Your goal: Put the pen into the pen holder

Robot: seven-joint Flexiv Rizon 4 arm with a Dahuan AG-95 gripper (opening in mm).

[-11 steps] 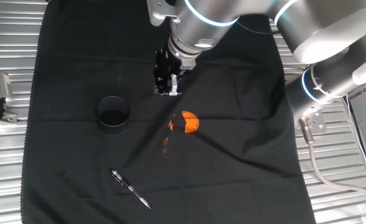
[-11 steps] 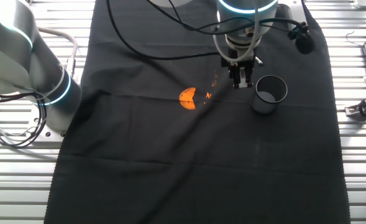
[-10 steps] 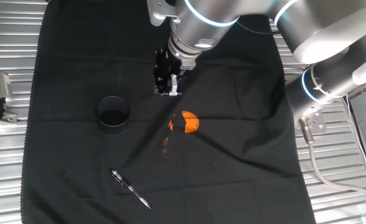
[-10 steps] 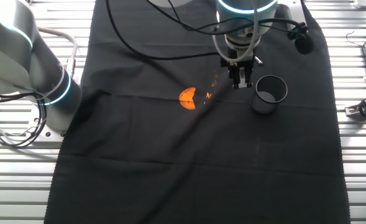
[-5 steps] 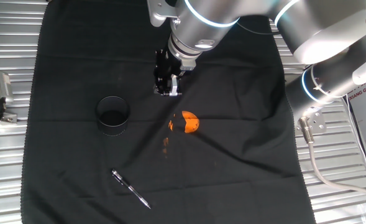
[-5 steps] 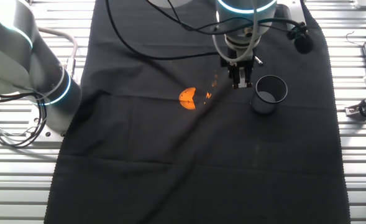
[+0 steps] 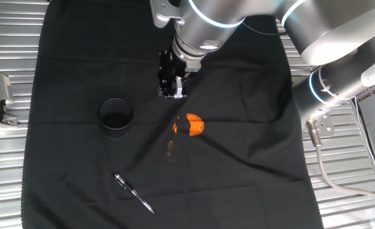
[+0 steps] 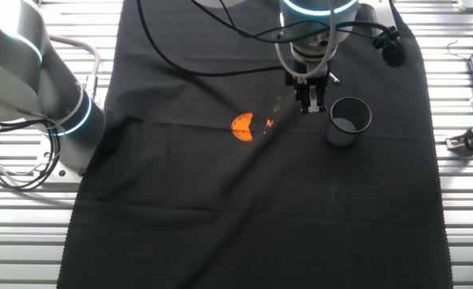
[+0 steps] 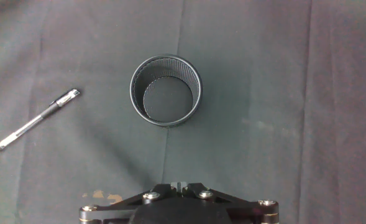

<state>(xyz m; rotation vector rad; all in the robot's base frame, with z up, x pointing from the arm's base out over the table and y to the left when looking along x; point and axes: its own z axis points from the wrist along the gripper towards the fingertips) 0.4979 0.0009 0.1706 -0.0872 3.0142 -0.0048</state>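
In one fixed view, the gripper [image 7: 172,91] hangs above a black cloth [image 7: 66,70] that covers the slatted metal table [image 7: 9,44]. Its fingers point down and look close together, with nothing between them, but how wide they stand cannot be told. The pen holder [image 7: 115,117] stands upright to the lower left of the gripper, well apart from it. The pen [image 7: 134,193] lies flat on the cloth near the front edge, apart from the holder, with bare cloth between them. An orange lump [image 7: 195,124] sits on the cloth just below the gripper, with small orange crumbs [image 7: 172,135] trailing beside it. A small grey device [image 7: 2,89] rests on the table at the left, off the cloth.

In the other fixed view, the gripper [image 8: 311,104] hovers just beside the pen holder [image 8: 348,121], between it and the orange lump [image 8: 242,126]. Black cables [image 8: 196,48] drape from the arm across the cloth. Only one end of the pen is seen here, just behind the gripper.

In the hand view, the pen holder [image 9: 166,91] shows its open mouth and ribbed inner wall, with nothing inside. The pen [image 9: 37,119] lies aslant to its left, not touching it. The gripper's fingers show at the bottom edge; their tips are close together.
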